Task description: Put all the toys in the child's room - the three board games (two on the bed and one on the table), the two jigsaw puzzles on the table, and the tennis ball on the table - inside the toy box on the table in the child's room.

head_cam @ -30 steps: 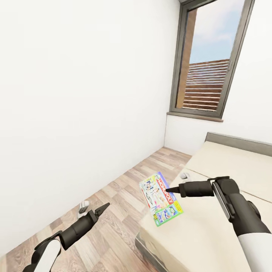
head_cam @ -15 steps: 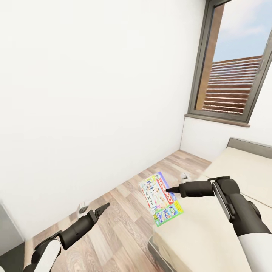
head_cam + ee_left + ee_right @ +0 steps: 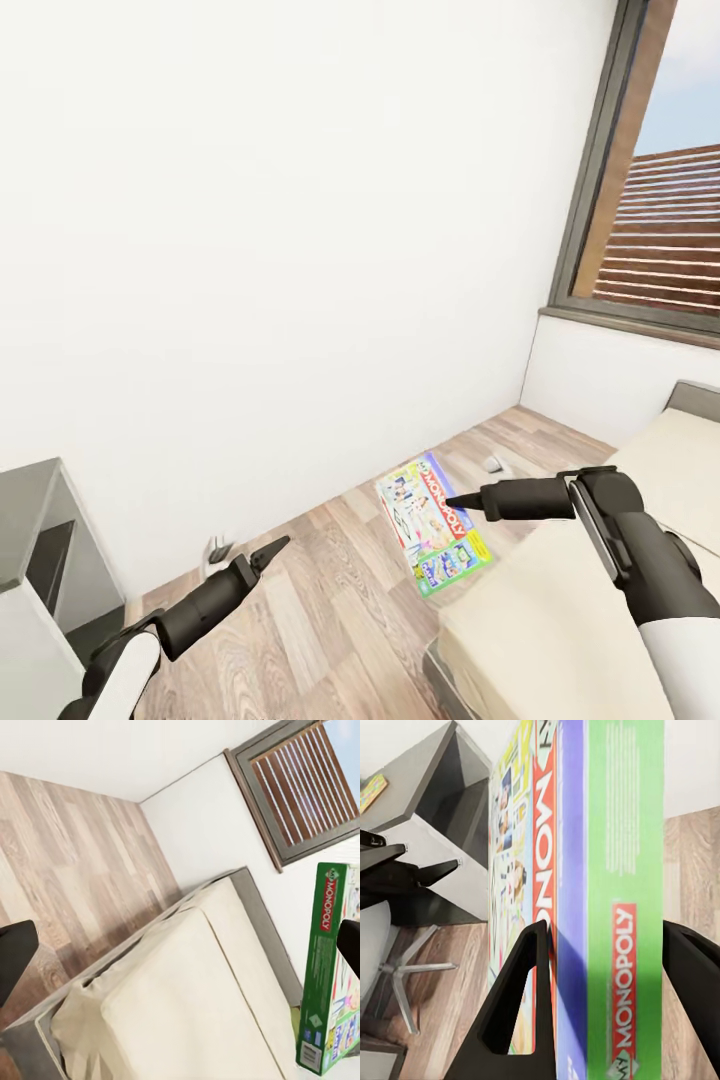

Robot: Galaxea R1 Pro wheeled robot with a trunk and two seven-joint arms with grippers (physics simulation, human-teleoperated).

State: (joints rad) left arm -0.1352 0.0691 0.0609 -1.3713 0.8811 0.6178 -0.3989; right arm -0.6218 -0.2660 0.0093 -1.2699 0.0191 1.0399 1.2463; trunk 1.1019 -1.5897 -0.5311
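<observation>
**A:** So, starting at the far left, what is there?

**B:** A grey desk [image 3: 30, 500] with whitish sides, its corner just in view, out to the left of the left claw [image 3: 272, 550]. In the right wrist view a slim colourful item lies on its top; I cannot tell what it is.

**A:** And the left claw itself?

**B:** It hangs low over the wood plank floor [image 3: 330, 620], its dark fingers spread wide open, holding nothing. Just beyond it, by the foot of the white wall [image 3: 300, 250], sits a small pale object [image 3: 218, 548], too small to identify.

**A:** Where is the board game?

**B:** To the right of the left claw and well apart from it. It is the Monopoly box [image 3: 433, 523], green-edged with a red title band, held up in the air above the floor, tilted, at the tip of the right claw [image 3: 452, 501].

**A:** Is that claw really pinching it?

**B:** Yes. From the right wrist camera the box [image 3: 585, 900] stands edge-on between the two black fingers [image 3: 521, 1005], one against each face.

**A:** And further right?

**B:** A cream bed [image 3: 560, 620] lies below and behind the right claw, and above it a dark-framed window [image 3: 655, 200] shows wooden slats.
</observation>
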